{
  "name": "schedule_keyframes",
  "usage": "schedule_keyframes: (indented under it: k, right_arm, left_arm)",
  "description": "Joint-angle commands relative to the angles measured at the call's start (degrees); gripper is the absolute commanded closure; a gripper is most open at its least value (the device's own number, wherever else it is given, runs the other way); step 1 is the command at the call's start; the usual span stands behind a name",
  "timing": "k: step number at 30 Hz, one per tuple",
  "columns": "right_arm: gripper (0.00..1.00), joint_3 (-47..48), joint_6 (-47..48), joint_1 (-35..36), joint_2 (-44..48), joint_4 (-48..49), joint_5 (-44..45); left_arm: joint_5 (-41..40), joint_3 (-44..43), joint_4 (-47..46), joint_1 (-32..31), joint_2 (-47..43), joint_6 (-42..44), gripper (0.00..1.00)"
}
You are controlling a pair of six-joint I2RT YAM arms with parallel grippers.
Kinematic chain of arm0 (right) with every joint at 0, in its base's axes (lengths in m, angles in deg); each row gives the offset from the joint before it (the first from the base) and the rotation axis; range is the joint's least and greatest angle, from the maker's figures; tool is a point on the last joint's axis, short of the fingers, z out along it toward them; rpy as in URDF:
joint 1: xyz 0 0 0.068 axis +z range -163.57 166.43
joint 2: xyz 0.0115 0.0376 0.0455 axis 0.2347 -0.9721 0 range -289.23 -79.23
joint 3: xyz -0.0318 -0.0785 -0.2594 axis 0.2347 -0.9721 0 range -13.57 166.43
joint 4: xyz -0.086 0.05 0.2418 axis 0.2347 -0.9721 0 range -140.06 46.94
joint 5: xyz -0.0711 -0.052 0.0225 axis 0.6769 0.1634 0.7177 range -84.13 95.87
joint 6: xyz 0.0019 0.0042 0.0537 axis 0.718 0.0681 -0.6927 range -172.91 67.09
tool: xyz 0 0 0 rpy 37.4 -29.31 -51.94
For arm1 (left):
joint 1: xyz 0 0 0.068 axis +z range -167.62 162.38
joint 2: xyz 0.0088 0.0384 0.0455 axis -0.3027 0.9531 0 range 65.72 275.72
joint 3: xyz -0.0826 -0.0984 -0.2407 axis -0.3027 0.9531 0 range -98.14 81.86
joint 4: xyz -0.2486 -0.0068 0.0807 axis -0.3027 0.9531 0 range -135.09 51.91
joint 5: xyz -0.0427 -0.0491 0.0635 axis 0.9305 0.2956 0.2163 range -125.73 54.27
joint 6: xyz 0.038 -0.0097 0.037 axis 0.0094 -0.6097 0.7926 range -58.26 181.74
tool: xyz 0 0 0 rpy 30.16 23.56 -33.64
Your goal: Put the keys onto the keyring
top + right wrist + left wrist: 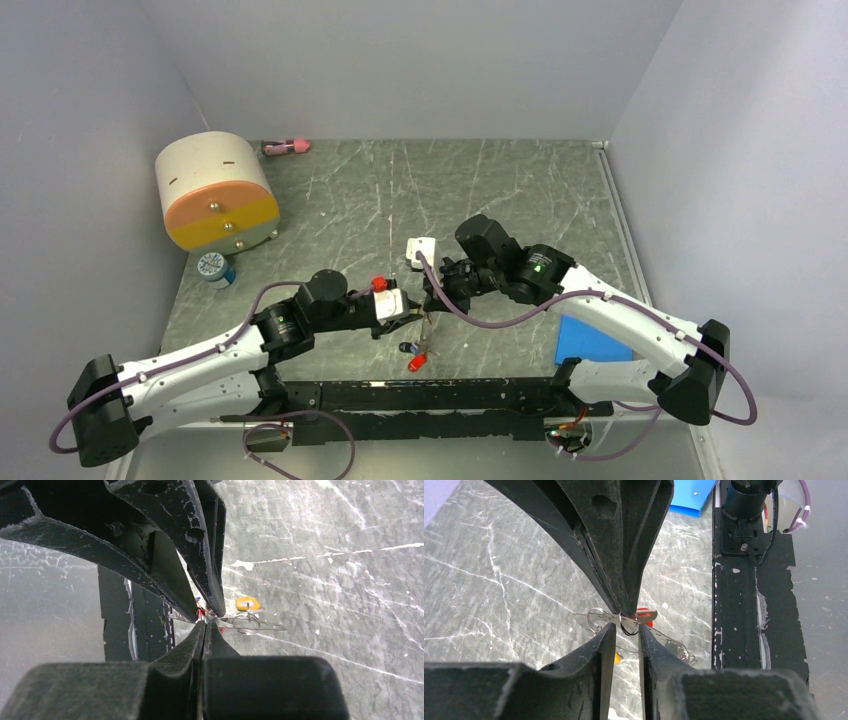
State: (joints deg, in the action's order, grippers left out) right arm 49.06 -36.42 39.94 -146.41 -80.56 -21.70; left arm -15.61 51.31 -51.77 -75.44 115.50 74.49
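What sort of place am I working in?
Probably a robot test cell, not a home or shop: plain grey walls box in a marbled tabletop, with a black mounting rail along its near edge.

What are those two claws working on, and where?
The keyring: right gripper shut on its flat silver part, left gripper slightly open at the thin wire loop.

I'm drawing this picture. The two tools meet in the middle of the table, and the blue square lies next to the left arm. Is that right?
Not quite. The blue square lies next to the right arm, as the top external view shows. The left tool and right tool do meet in the middle of the table.
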Motion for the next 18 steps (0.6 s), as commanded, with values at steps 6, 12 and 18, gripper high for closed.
schedule_keyframes:
  k: [6, 12, 18]
  right_arm:
    - [1.00, 1.35, 0.47, 0.67, 0.47, 3.06, -1.66]
    - [1.00, 1.28, 0.32, 0.71, 0.38, 3.25, -1.65]
    - [1.00, 1.17, 0.22, 0.77, 0.38, 3.37, -1.34]
  left_arm:
    - [0.88, -2.46, -2.97, -0.12, 0.17, -0.51, 0.74]
    - [0.91, -2.68, -2.69, -0.11, 0.18, -0.94, 0.82]
    - [0.81, -3.02, -2.57, -0.10, 0.63, -2.39, 0.76]
